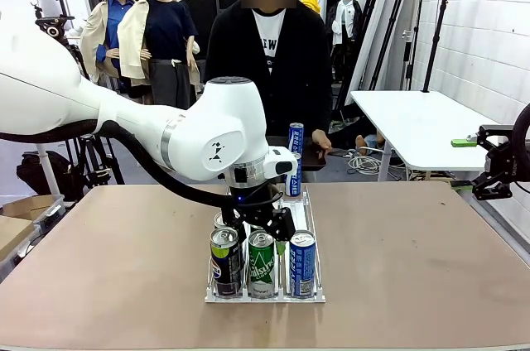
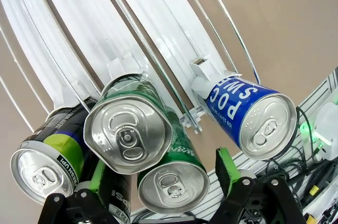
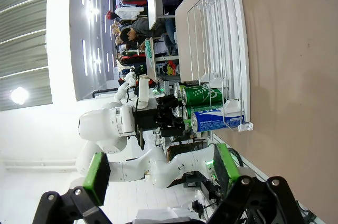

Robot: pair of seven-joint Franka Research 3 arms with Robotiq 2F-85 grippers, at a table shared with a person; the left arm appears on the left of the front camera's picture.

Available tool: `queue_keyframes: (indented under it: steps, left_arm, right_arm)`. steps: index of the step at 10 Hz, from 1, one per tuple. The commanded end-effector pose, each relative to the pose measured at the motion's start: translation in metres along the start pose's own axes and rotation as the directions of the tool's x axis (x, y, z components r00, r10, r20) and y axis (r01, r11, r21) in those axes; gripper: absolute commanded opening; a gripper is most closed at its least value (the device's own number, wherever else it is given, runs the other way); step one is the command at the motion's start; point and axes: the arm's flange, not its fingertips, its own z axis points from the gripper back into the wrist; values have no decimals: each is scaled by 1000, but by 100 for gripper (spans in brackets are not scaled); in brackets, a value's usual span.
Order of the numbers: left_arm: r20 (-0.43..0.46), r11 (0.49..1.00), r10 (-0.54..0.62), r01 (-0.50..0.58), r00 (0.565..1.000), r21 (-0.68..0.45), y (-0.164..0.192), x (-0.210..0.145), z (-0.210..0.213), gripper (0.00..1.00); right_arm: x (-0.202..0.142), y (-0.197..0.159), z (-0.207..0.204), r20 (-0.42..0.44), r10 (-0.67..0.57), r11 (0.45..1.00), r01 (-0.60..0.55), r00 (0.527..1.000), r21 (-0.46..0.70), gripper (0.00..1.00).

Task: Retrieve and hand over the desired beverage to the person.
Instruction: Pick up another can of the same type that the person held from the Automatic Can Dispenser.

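Starting at the robot's edge, the brown table (image 1: 414, 268) lay matte and plain around a clear wire rack (image 1: 313, 231) set at its middle. At the rack's near end three beverages stood side by side: a dark can (image 1: 225, 258) in the left lane, a green can (image 1: 262, 264) in the middle lane and a blue can (image 1: 302, 264) in the right lane. Just behind that front row the left gripper (image 1: 263, 225) hung over the rack, jaws spread wide and gripping nothing. The left wrist view showed its green pads (image 2: 225, 167) flanking the green can and a second green can (image 2: 129, 129); whether they touched could not be told. Well to the right of the rack the right gripper (image 3: 161, 179) was likewise spread wide and empty.

At the rack's far end another blue can (image 1: 296, 136) stood upright, a hand (image 1: 319, 142) just beside it. Beyond the rack the person (image 1: 269, 61) stood at the table's far side. Farther right of the rack were a white side table (image 1: 414, 119), a white brick wall (image 1: 489, 28), dark stands (image 1: 431, 36) against it, and cables (image 1: 364, 162) on the floor.
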Motion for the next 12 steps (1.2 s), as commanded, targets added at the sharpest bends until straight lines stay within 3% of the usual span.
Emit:
queue_keyframes:
  steps: [1,9,10,12]
  left_arm:
    - [0,1000,-1,1,1000,1,0,0,0,100]
    - [-5,1000,-13,13,1000,10,-5,1,0,100]
    - [0,999,-11,11,1000,35,-11,2,1,91]
    - [-4,998,-12,12,1000,64,-22,5,0,52]
  right_arm:
    - [1,1,0,0,2,1000,-2,1000,0,100]
    - [1,1,0,0,2,1000,-2,1000,0,100]
    - [1,1,0,0,2,1000,-2,1000,0,100]
    - [1,1,0,0,2,1000,-2,1000,0,100]
